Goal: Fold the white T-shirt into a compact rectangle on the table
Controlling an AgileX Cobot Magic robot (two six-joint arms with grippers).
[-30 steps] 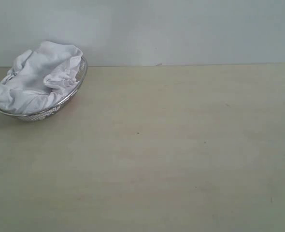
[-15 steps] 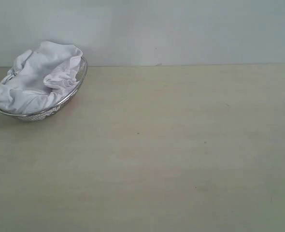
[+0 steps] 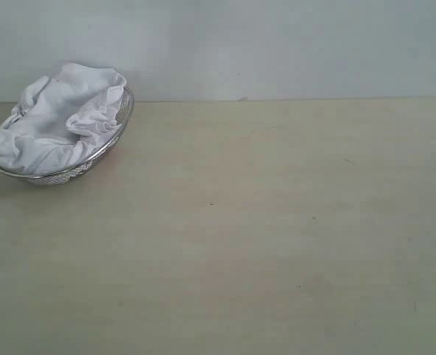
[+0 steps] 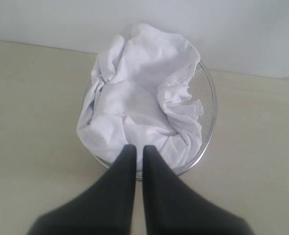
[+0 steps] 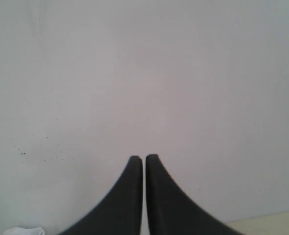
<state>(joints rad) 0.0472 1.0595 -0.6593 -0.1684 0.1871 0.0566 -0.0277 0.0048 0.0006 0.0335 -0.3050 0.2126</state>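
Note:
The white T-shirt [image 3: 59, 118] lies crumpled in a heap inside a silver wire-mesh basket [image 3: 118, 133] at the far left of the beige table [image 3: 262, 237]. The left wrist view looks down on the same T-shirt [image 4: 139, 103] in the basket [image 4: 208, 107]. My left gripper [image 4: 139, 147] is shut with nothing in it, its tips high above the table. My right gripper [image 5: 144, 156] is shut and empty, facing a pale wall. Neither gripper appears in the exterior view.
A pale wall [image 3: 277, 44] rises behind the table's far edge. The basket stands close to that edge at the left. A strip of tabletop [image 5: 272, 223] and a bit of white cloth [image 5: 24, 231] show low in the right wrist view.

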